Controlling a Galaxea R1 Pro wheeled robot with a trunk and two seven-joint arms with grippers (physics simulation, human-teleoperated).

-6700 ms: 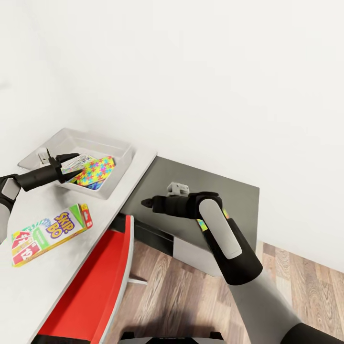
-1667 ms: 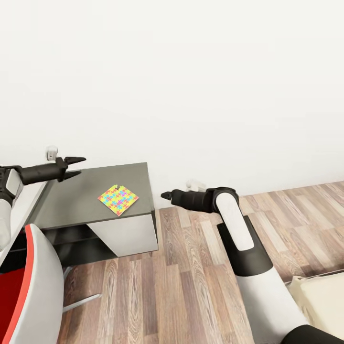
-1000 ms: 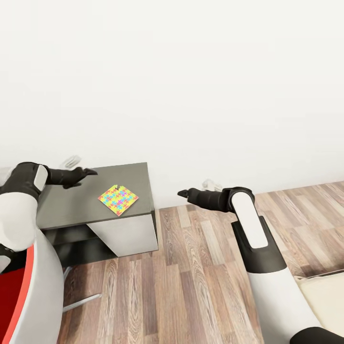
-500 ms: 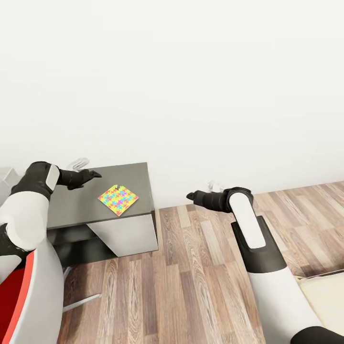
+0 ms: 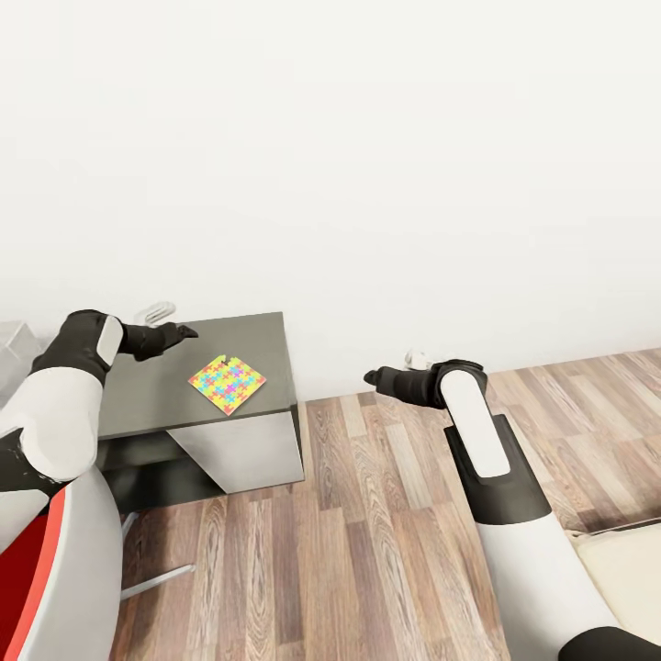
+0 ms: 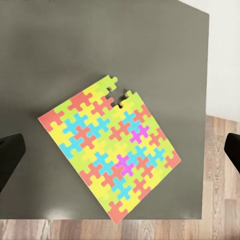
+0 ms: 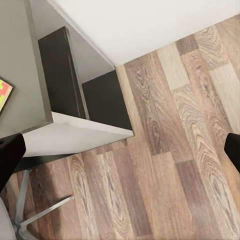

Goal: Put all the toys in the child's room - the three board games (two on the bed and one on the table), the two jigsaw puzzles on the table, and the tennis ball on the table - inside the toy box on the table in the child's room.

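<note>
One jigsaw puzzle [image 5: 227,384], a thin sheet of yellow, pink, blue and green pieces, lies flat on the dark grey corner section of the table [image 5: 138,404]. My left gripper [image 5: 186,331] hovers open over the desk, just behind and left of the puzzle. In the left wrist view the puzzle [image 6: 112,155] lies below, between the two spread fingertips [image 6: 10,160]. My right gripper [image 5: 371,376] is open over the wood floor, right of the desk, holding nothing. Its wrist view catches a corner of the puzzle [image 7: 4,92]. A corner of the toy box shows at the left edge; the bed's games and the tennis ball are out of view.
A red chair [image 5: 55,569] with a grey back stands at the lower left, against the desk. A cream mattress corner [image 5: 624,560] shows at the lower right. Wood-plank floor [image 5: 367,551] spreads between them, and a white wall rises behind the desk.
The view has swung right from the toy box to the dark desk corner. In the last second my left gripper edged right over the desk and the right gripper drew in slightly.
</note>
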